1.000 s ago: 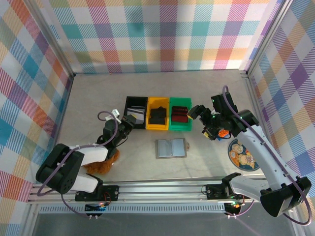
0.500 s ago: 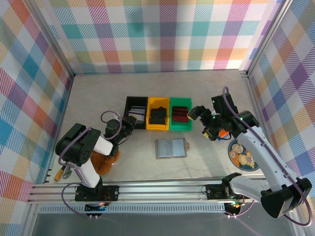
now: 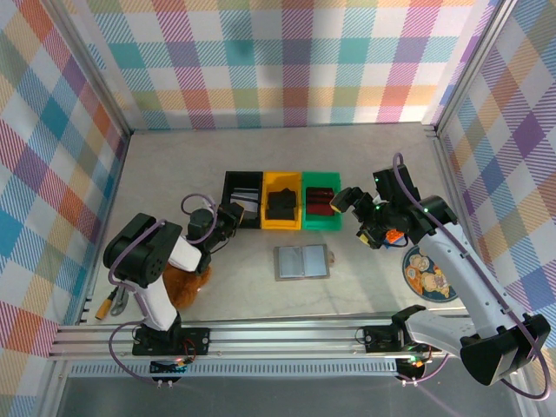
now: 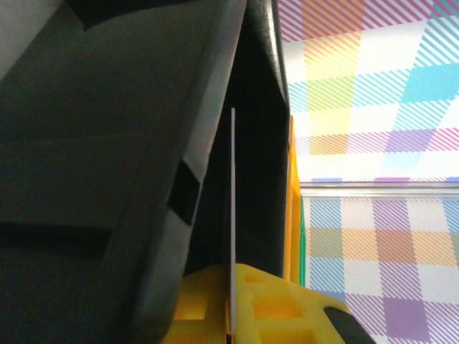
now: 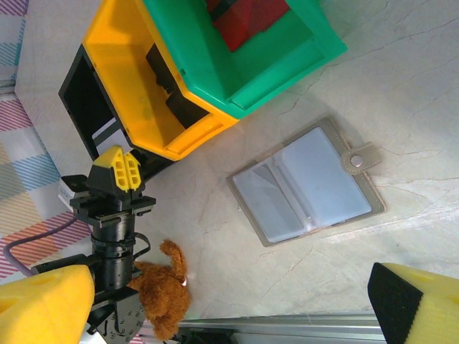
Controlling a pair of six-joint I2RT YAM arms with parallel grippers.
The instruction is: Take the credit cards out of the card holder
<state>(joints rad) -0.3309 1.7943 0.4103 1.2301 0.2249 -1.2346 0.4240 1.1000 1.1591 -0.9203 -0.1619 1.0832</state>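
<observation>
The small grey bifold card holder (image 3: pixel 302 261) lies open flat at the centre of the pale tabletop (image 3: pixel 174 174), lighter panels up and tab to the right, well apart from both grippers. Farther and to its left, the left gripper (image 3: pixel 233 213) sits at the near-left corner of the black plastic bin (image 3: pixel 239 185). Its yellow pads (image 4: pixel 272 308) are clenched on a thin white-edged card (image 4: pixel 232 215) seen edge-on. Far-right of the holder, the right gripper (image 3: pixel 354 215) hangs released, fingers spread wide, just right of the green plastic bin (image 3: pixel 320 227). A reddish card (image 3: pixel 320 202) lies in that bin.
</observation>
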